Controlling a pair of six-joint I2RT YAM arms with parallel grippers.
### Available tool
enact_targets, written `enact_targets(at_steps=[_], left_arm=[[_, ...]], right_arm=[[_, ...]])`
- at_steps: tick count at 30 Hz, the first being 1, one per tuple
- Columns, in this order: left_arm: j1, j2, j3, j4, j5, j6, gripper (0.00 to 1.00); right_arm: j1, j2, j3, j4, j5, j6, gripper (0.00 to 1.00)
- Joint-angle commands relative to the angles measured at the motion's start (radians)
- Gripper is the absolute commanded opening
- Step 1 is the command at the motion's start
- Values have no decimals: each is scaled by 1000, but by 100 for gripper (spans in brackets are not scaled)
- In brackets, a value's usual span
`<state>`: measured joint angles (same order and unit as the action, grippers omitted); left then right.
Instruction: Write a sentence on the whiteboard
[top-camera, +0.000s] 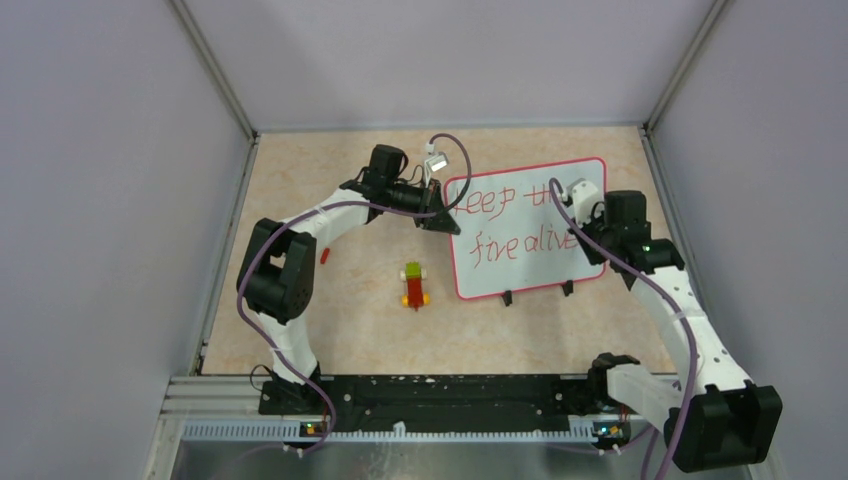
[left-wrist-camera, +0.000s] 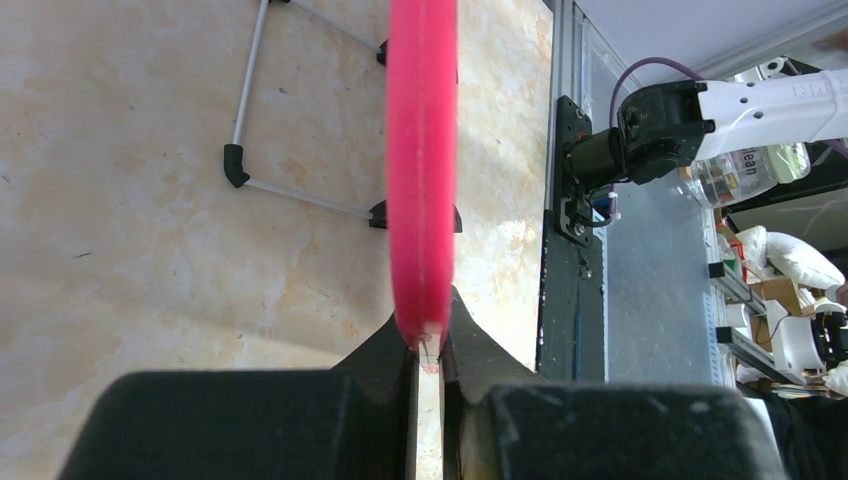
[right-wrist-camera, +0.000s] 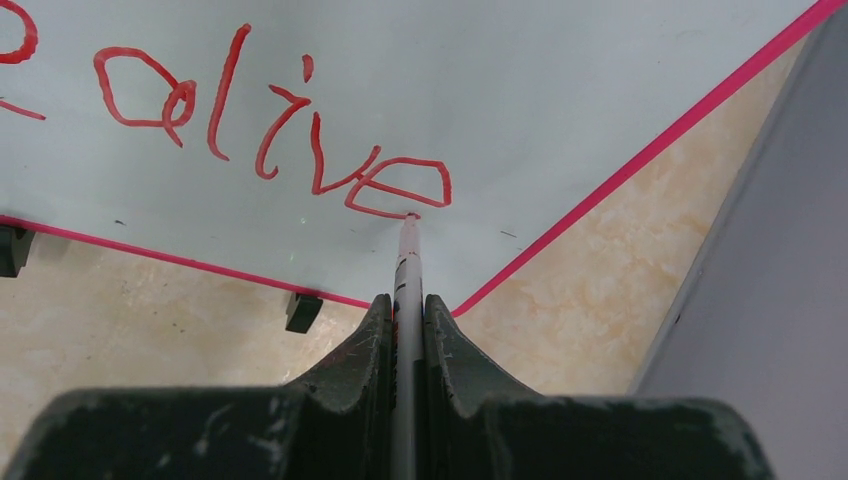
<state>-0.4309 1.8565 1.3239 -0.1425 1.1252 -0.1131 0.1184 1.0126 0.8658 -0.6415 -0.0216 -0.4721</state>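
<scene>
The whiteboard (top-camera: 520, 275) runs long-ways between the jaws — left gripper (left-wrist-camera: 428, 345) pinches its pink edge, right gripper (right-wrist-camera: 407, 305) squeezes a pen (right-wrist-camera: 408, 250), tip on the board, wall (right-wrist-camera: 760, 300) close beside.

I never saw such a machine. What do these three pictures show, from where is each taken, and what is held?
Two robot arms stand at a table. One picture looks down from above; the other two come from a camera on each wrist. The left gripper is shut on the pink rim of the whiteboard. The right gripper holds a marker, its tip at the last letter of the red word "alive". A small toy of coloured blocks lies left of the board.
</scene>
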Motion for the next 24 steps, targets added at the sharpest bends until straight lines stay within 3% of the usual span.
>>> enact_targets(at_steps=[1,9,24], left_arm=[[2,-26,9,16,16,27,0],[2,-32,5,16,16,29,0],[1,-27,9,12,15,35,0]], right_arm=[[-8,-39,51,-24,-15,-17,0],[-8,-23,11,19,75,-48,0],[-10,29,-44,122,104,-59,0]])
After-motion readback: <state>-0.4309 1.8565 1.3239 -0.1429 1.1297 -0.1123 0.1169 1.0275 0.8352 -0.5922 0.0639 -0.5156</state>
